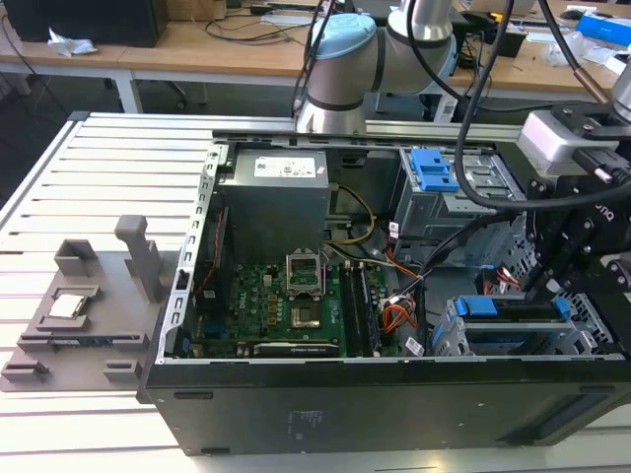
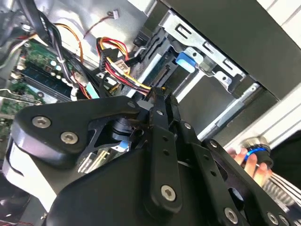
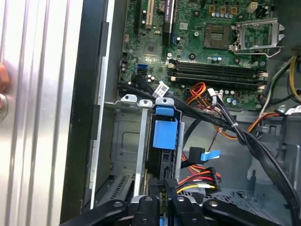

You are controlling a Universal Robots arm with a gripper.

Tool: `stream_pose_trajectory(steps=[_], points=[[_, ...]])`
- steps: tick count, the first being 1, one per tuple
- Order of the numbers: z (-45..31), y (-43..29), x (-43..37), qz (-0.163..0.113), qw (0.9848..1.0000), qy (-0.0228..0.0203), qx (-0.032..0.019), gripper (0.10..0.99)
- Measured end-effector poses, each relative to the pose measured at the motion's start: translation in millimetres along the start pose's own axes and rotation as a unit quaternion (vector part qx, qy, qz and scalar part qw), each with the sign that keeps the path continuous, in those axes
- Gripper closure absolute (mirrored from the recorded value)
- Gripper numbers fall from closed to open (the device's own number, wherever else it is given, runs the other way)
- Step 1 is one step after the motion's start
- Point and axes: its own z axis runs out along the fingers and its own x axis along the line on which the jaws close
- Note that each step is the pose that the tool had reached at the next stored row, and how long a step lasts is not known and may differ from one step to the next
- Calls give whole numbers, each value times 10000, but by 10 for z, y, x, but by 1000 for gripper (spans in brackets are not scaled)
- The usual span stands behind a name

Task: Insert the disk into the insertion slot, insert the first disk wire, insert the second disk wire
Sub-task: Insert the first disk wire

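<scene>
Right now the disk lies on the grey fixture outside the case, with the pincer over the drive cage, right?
No. The exterior view shows the disk seated in the insertion slot inside the case, not on the grey fixture. The pincer is over that cage.

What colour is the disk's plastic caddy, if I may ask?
Bright blue; the caddy shows best in the first wrist view.

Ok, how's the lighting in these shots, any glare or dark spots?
Exterior view: the table slats are brightly lit, while the computer case interior around the motherboard sits in shade. First wrist view: the table washes out pale with glare; the disk is evenly lit. Second wrist view: the black gripper is dark against a bright metal panel.
</scene>
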Motion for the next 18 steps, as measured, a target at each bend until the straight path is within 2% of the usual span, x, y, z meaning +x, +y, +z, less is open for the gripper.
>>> stream_pose_trajectory(steps=[2, 3, 8, 11, 18], points=[[3, 1, 11, 2, 9999, -105, 8, 922], [4, 1, 12, 2, 9999, -123, 10, 922], [4, 1, 12, 27, 9999, -128, 10, 922], [5, 1, 12, 236, 9996, -135, 5, 922], [5, 1, 12, 244, 9996, -135, 5, 922]])
